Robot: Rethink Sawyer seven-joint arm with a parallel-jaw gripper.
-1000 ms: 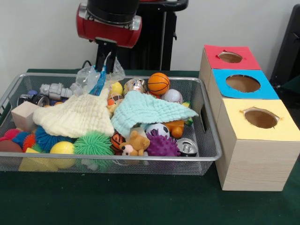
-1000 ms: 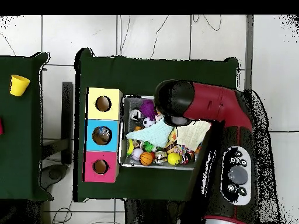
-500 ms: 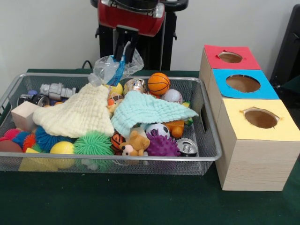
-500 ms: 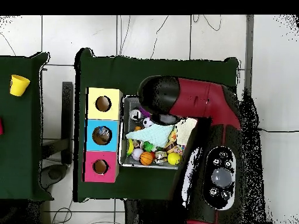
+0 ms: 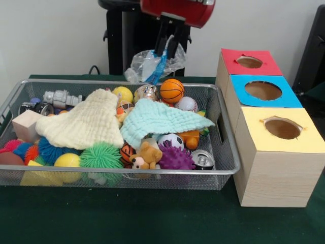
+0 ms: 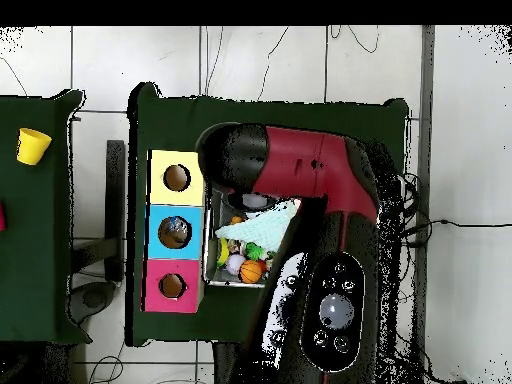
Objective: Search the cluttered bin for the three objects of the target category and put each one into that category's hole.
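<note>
carrying the crumpled clear plastic bottle (image 5: 152,65) pinched in the black gripper (image 5: 166,49), keep it clear above the wire mesh bin's (image 5: 223,152) far rim toward the holes

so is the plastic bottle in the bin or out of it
Out: the plastic bottle hangs from the gripper, clear above the bin rim.
</note>
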